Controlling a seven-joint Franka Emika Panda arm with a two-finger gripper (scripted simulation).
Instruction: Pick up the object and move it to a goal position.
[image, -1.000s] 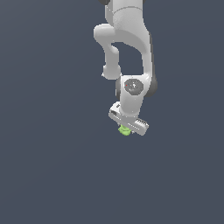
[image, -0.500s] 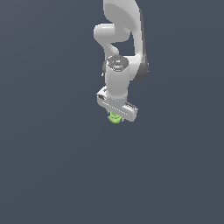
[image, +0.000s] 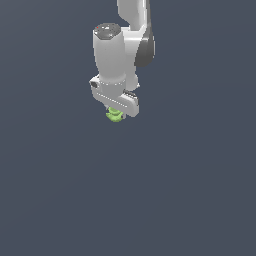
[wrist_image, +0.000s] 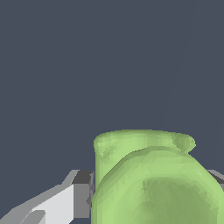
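Arm and gripper shifting further toward the exterior view's left and upward since half a second ago. Jaws clamping the lime-green object, which is hanging beneath the wrist, filling the lower middle and right of the wrist view.

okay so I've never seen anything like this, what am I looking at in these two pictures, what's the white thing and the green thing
The white thing is a robot arm, drawn by a computer simulation. Its gripper is the clamp at its lower end. One picture comes from a camera off to the side; the other from a camera on the arm's wrist, looking past the fingers. The green thing is a small rounded object, huge in the wrist view only because it is close. The gripper appears shut on it. Behind is only plain dark grey; nothing else shows.
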